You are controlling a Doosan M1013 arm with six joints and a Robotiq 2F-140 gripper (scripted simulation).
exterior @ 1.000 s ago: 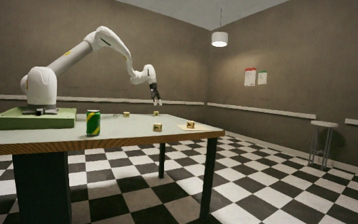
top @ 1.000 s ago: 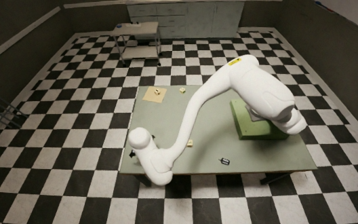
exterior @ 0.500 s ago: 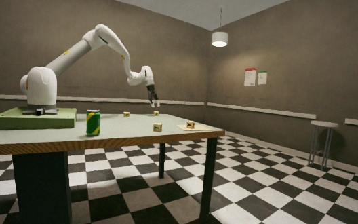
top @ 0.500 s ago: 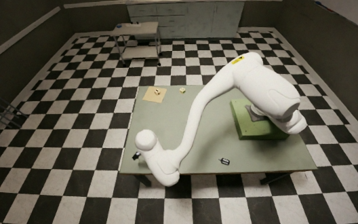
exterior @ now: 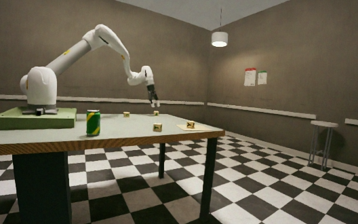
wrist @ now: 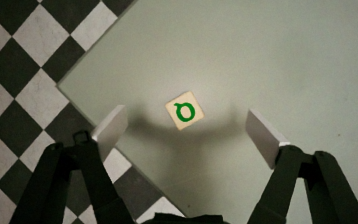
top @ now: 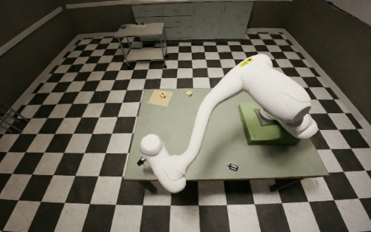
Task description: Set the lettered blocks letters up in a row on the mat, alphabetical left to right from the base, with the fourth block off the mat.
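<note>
Gripper (exterior: 154,104) (wrist: 186,117) above tabletop (top: 176,133) (exterior: 112,136) (wrist: 280,60), fingers wide apart, nothing between them. Below it, near a tabletop corner: block with green letter on top (wrist: 184,110), lying askew. One block (top: 163,94) (exterior: 190,124) on the mat (top: 160,100) (exterior: 183,127); another (top: 189,93) (exterior: 157,127) beside the mat, off it. Further block (exterior: 126,115) nearer the robot's base (exterior: 71,117). Green can (exterior: 93,123) upright.

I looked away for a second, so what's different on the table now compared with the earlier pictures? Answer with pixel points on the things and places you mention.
The arm (top: 202,119) (exterior: 115,41) has shifted slightly, now hiding a block from the top view. The gripper (exterior: 155,104) (wrist: 186,117) has taken hold of nothing. The mat (top: 158,101) (exterior: 200,128) stayed put.
</note>
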